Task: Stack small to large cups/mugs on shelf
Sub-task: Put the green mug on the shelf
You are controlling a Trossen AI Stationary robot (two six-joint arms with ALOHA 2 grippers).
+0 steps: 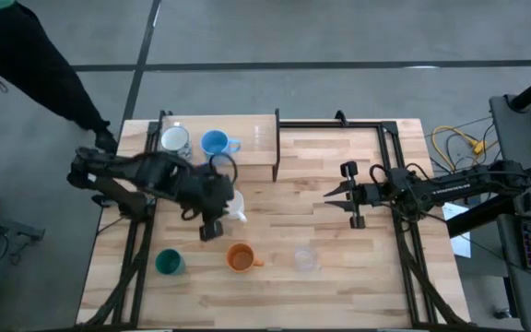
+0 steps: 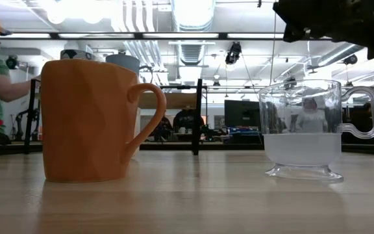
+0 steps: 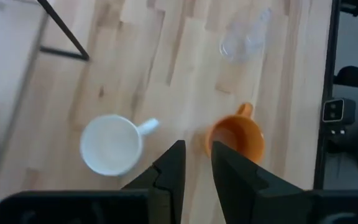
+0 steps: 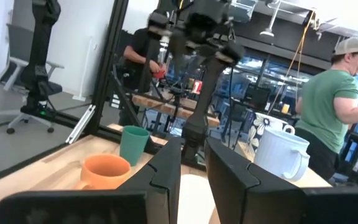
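On the shelf (image 1: 247, 124) at the table's far left stand a white mug with a dark pattern and a light blue cup (image 1: 215, 143). The white mug (image 1: 238, 207) stands on the tabletop just in front of the shelf. Along the near edge stand the dark green cup (image 1: 169, 263), the orange mug (image 1: 240, 258) and the clear cup (image 1: 305, 260). My left gripper (image 3: 196, 163) hangs above the table between the white mug (image 3: 110, 144) and the orange mug (image 3: 236, 138), slanting down, open by a narrow gap, holding nothing. My right gripper (image 1: 330, 194) waits at mid-table right, level, also narrowly open (image 4: 193, 162).
A person's dark trouser leg reaches to the table's far left corner; a person in a green shirt (image 4: 328, 106) stands beyond the table. The black frame (image 1: 339, 122) runs along the far and side edges. Bare wood lies between the two grippers.
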